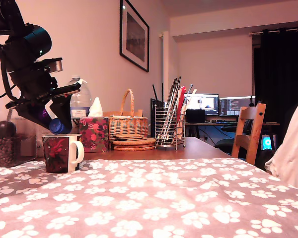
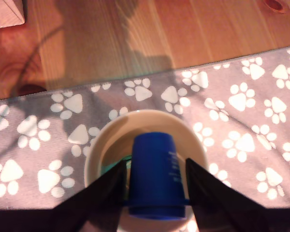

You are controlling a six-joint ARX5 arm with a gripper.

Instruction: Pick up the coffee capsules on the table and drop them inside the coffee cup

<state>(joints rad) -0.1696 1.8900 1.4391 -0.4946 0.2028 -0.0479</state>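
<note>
Gripper [image 2: 155, 181] is opening around the blue capsule [image 2: 155, 174], one black finger [image 2: 104, 191] on each side of its tapered body. In the wrist view the capsule hangs directly above the open mouth of the cup [image 2: 106, 140], its narrow end pointing toward the cup's pale interior. Whether a cream capsule lies inside cannot be told.

Arm pose: in the exterior view the arm [image 1: 30, 74] comes down from the upper corner on that view's left, tilted, with the gripper [image 1: 57, 124] angled downward. The blue capsule [image 1: 56, 127] sits just above the white rim of the cup [image 1: 59, 152], not yet inside.

Exterior view only: the cup's dark floral side and white handle, which faces that view's right; a floral tissue box [image 1: 94, 133] and a water bottle [image 1: 80, 101] behind the cup; a wicker basket [image 1: 127, 122] and a wire utensil holder [image 1: 170, 124] farther toward that view's right; a wooden chair [image 1: 250, 131] and monitors [image 1: 218, 105] beyond.

Both views: the paw-print cloth [image 2: 241, 116] under the cup ends at an edge, past which bare wooden table [image 2: 150, 34] shows.
</note>
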